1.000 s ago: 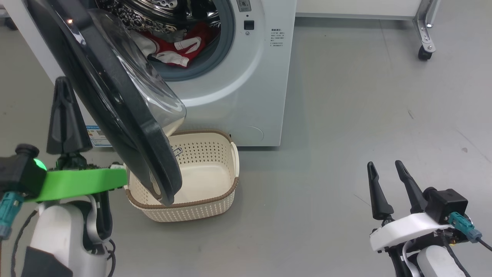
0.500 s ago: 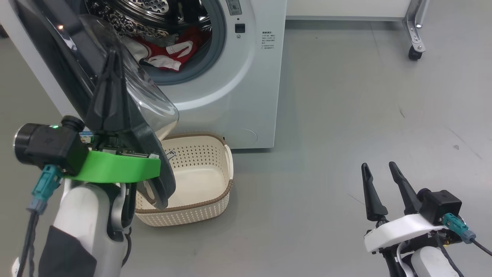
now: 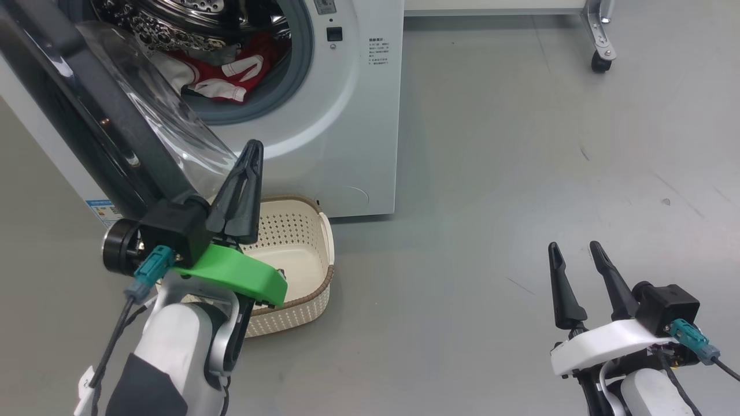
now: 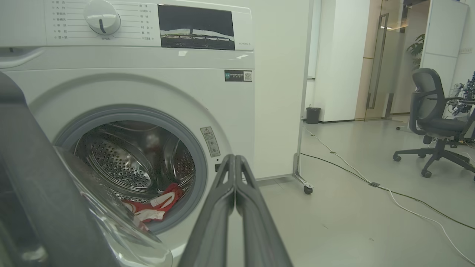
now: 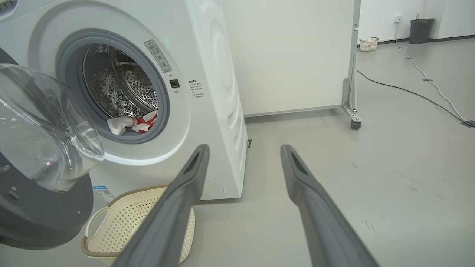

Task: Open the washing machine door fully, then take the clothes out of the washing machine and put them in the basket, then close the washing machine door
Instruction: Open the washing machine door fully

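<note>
L gripper [image 3: 253,147] now past door [image 3: 110,115], basket [image 3: 295,222] half-hidden

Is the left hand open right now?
No, the left hand is shut, its fingers pressed together with nothing between them.

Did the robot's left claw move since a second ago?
Yes. The left gripper, shut, swung right: it was left of the door, and now its fingers rise in front of the basket.
</note>
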You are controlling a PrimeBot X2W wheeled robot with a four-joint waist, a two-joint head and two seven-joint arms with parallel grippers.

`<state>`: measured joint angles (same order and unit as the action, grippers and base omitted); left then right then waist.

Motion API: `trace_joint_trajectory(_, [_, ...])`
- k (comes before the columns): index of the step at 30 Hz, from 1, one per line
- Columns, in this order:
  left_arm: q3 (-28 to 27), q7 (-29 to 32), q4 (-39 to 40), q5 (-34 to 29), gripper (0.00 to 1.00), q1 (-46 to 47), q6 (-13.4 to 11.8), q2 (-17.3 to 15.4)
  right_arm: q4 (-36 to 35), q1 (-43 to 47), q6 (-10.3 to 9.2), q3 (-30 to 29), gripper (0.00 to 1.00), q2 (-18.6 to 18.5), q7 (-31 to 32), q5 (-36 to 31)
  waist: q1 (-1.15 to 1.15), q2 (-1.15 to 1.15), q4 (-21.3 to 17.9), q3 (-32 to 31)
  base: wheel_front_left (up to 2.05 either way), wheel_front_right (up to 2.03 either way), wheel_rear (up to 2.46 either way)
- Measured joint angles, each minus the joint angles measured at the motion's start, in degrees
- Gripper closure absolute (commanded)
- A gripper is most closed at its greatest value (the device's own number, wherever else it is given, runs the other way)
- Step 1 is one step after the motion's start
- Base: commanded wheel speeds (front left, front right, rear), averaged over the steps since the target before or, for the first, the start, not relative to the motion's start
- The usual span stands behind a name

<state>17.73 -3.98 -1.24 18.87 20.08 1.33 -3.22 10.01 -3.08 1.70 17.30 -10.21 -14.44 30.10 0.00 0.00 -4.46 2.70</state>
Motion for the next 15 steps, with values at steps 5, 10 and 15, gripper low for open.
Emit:
trace_joint_trajectory(5, [1.25,2.10,-2.67,0.76,1.00,-1.66,-0.01,0.16,0.01,0.00,0.03,-0.36,0.00,0.33,0.00,-0.11,0.00,0.00,-0.37,0.25,0.00,0.00,0.00])
trace_joint_trajectory(10, [1.40,3.44,-5.57,1.27,1.00,-2.66,-0.14,0.20,0.04,0.00,0.25,-0.60,0.00,0.68,0.00,-0.90,0.00,0.00,-0.82,0.60,0.00,0.00,0.00])
trace_joint_trajectory(15, [1.01,4.22,-8.57,1.55,1.00,-3.52,-1.13,0.25,0.15,0.00,0.66,-0.87,0.00,0.81,0.00,-0.99,0.00,0.00,-1.21,1.01,0.00,0.00,0.00])
